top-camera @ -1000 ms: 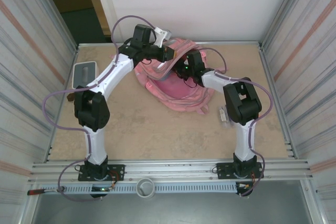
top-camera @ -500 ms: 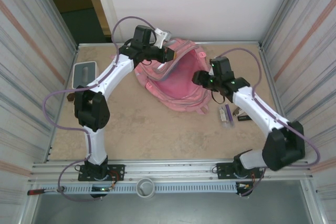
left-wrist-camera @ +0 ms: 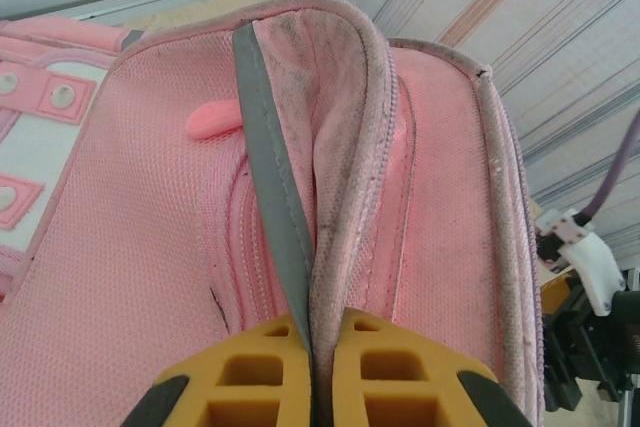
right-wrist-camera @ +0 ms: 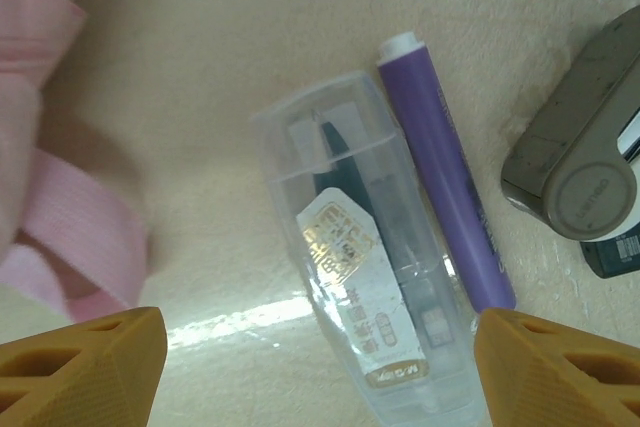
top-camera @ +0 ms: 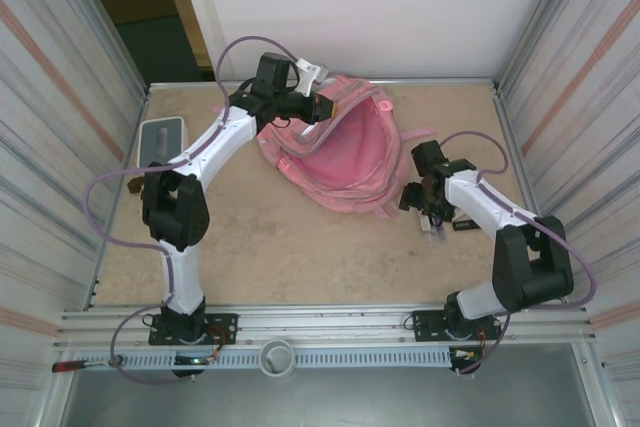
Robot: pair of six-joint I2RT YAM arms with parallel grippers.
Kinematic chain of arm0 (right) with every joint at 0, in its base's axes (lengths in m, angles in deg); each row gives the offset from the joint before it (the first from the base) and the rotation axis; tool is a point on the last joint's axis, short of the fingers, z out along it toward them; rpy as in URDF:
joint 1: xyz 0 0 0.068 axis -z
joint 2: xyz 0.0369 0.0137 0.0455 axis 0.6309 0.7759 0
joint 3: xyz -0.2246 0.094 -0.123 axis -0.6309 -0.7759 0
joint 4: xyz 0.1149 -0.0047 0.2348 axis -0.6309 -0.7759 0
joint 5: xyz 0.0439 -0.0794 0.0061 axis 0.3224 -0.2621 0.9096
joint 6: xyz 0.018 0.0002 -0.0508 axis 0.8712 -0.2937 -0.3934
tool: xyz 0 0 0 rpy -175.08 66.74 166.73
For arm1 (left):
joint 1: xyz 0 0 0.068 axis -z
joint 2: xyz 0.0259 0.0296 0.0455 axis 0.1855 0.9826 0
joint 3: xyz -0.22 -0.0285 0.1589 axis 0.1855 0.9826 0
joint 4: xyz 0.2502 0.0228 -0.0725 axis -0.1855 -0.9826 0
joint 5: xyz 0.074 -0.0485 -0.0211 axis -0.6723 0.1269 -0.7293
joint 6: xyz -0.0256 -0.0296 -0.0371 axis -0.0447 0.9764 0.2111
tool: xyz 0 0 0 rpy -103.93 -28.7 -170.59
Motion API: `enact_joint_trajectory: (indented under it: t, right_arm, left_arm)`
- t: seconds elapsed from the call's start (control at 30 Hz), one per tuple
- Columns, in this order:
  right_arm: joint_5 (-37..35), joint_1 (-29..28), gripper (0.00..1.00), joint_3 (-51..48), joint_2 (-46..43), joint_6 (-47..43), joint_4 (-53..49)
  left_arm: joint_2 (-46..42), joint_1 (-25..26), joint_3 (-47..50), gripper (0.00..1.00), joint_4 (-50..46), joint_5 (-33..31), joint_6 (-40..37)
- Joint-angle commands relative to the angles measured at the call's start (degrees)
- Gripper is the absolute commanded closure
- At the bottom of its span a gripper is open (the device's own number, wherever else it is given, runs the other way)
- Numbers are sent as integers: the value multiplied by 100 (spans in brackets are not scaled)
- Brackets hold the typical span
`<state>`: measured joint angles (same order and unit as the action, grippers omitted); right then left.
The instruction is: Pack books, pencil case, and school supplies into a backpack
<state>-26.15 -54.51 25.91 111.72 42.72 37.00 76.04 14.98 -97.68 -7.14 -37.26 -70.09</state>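
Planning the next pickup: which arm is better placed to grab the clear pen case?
Right. The right jaws stand open over the clear pen case; the left jaws are shut on the backpack edge.

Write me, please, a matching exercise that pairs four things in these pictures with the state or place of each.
Things:
1. left gripper
2. right gripper
3. purple pen
4. clear case

States or places:
A. see-through, with a dark item inside
B. open, low above the table
C. shut on the rim of the pink backpack
D. lies on the table alongside the clear case

Pairs: 1-C, 2-B, 3-D, 4-A
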Motion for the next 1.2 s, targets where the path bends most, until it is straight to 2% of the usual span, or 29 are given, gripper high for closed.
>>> enact_joint_trajectory:
  t: [0.0, 0.13, 0.4, 0.67, 0.77, 0.83, 0.9, 1.0, 1.17]
  right_arm:
    - [-249, -25, 21, 13, 274, -149, -184]
    - [-269, -9, 21, 40, 576, -195, -152]
    - [173, -84, 25, 13, 713, -254, -105]
    - [874, -204, 36, -65, 441, -239, -28]
    - [682, -184, 37, -44, 389, -221, -79]
    - [384, -176, 36, 3, 412, -285, -197]
    - [239, -172, 30, 40, 442, -364, -278]
    - [312, -189, 22, 2, 529, -459, -231]
    - [370, -363, 19, -56, 729, -481, -111]
  left_arm:
    - [-387, -3, -31, 100, 428, 153, -21]
    - [-379, -2, -39, 100, 441, 197, -12]
    - [-322, -1, -18, 100, 419, 187, -27]
    - [-282, -1, -39, 100, 410, 208, -23]
    - [-282, -1, -33, 100, 401, 225, -33]
    - [-297, -7, -26, 100, 384, 222, -52]
    - [-308, 0, -16, 100, 367, 211, -64]
    - [-308, -1, -13, 100, 375, 203, -68]
    - [-282, -1, -4, 100, 384, 221, -48]
